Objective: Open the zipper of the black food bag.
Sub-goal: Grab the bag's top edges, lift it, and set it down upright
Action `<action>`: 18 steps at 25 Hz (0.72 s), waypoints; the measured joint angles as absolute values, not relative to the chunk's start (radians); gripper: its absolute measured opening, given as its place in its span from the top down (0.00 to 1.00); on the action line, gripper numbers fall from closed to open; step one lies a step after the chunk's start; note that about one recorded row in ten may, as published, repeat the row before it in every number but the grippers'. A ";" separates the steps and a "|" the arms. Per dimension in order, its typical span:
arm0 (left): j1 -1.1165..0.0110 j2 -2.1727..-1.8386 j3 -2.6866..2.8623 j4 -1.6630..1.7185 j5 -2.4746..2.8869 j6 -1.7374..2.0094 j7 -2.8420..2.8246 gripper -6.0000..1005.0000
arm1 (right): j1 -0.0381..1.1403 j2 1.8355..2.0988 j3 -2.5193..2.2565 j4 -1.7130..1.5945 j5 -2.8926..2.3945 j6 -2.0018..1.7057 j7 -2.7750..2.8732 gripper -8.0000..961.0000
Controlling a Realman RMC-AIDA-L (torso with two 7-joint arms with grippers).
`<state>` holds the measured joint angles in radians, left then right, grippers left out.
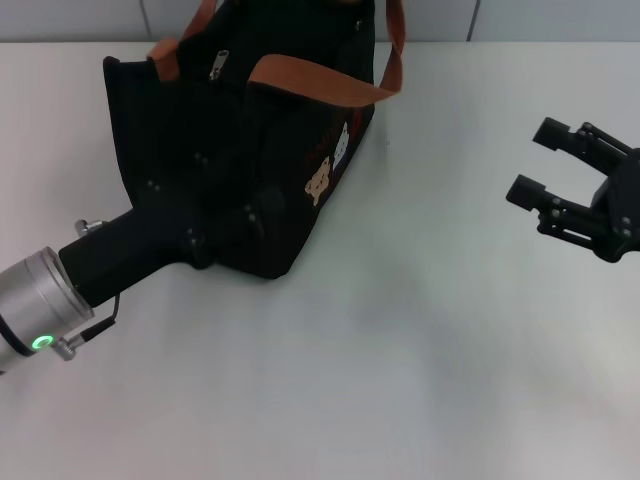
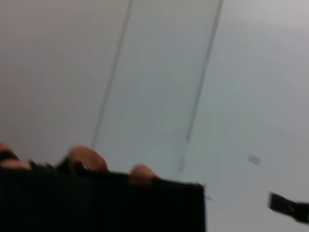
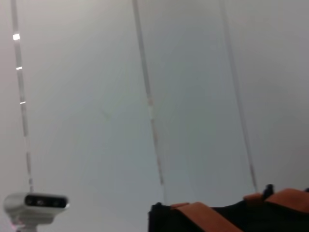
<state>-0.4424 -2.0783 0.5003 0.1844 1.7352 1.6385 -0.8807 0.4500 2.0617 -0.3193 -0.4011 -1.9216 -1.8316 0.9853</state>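
Observation:
The black food bag (image 1: 250,150) stands on the white table at the back left, with its bear patches (image 1: 320,185) facing right. Its orange-brown straps (image 1: 320,82) flop over the top. The zipper's silver pull tab (image 1: 218,65) lies on the top near the back left end. My left gripper (image 1: 222,218) is pressed against the bag's near side, black on black. My right gripper (image 1: 533,160) hovers open and empty well to the right of the bag. The bag's edge (image 2: 96,203) fills the foot of the left wrist view, and the bag (image 3: 193,223) also shows in the right wrist view.
The white table (image 1: 400,340) spreads out in front of and to the right of the bag. A tiled wall (image 1: 560,18) rises behind it. A white camera unit (image 3: 36,203) shows in the right wrist view.

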 joint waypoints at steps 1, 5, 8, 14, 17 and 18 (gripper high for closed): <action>-0.442 -2.079 0.500 0.163 1.708 1.633 -0.845 0.26 | 0.447 2.062 -0.315 -0.396 -1.922 -1.830 0.984 0.13; -0.431 -2.079 0.500 0.121 1.628 1.627 -0.769 0.26 | 0.438 2.062 -0.313 -0.391 -1.922 -1.830 0.982 0.13; -0.425 -2.079 0.501 0.111 1.601 1.624 -0.764 0.27 | 0.438 2.062 -0.313 -0.391 -1.922 -1.829 0.981 0.13; -0.456 -2.080 0.504 0.048 1.602 1.619 -0.744 0.28 | 0.448 2.063 -0.312 -0.390 -1.922 -1.823 0.980 0.13; -0.468 -2.080 0.468 -0.005 1.596 1.605 -0.687 0.28 | 0.452 2.068 -0.311 -0.390 -1.922 -1.814 0.980 0.13; -0.471 -2.080 0.452 -0.026 1.596 1.601 -0.662 0.28 | 0.453 2.070 -0.311 -0.390 -1.922 -1.810 0.980 0.13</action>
<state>-0.4711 -2.0799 0.4522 -0.0258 1.5956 1.6013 -0.6621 0.4532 2.0697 -0.3114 -0.3896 -1.9222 -1.8105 0.9802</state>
